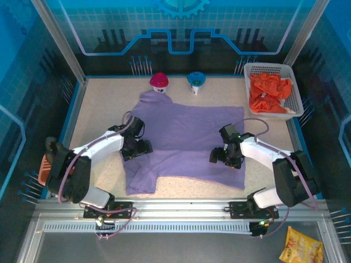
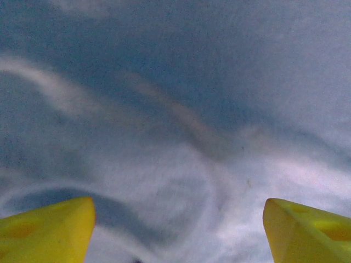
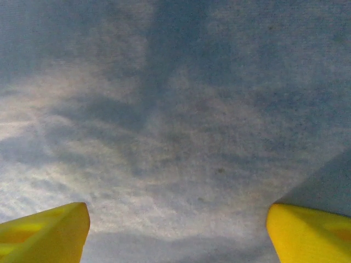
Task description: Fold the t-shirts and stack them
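Lying under both tools: the lavender t-shirt [image 1: 192, 137] is spread flat at mid-table, its long axis running left to right.
Left gripper [image 1: 136, 148]: poised low over the shirt's left edge, wrist pitched down; jaws are kept wide and nothing is clamped.
Right gripper [image 1: 224, 156]: poised equally near over the right half; jaws wide, cloth seen between the fingers but not pinched.
Orange-red t-shirts [image 1: 267, 92]: heaped in the basket [image 1: 271, 66] at far right.

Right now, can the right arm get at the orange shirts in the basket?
Probably yes: the orange shirts lie uncovered in the open-topped basket on its side, and nothing stands between them and the right gripper.
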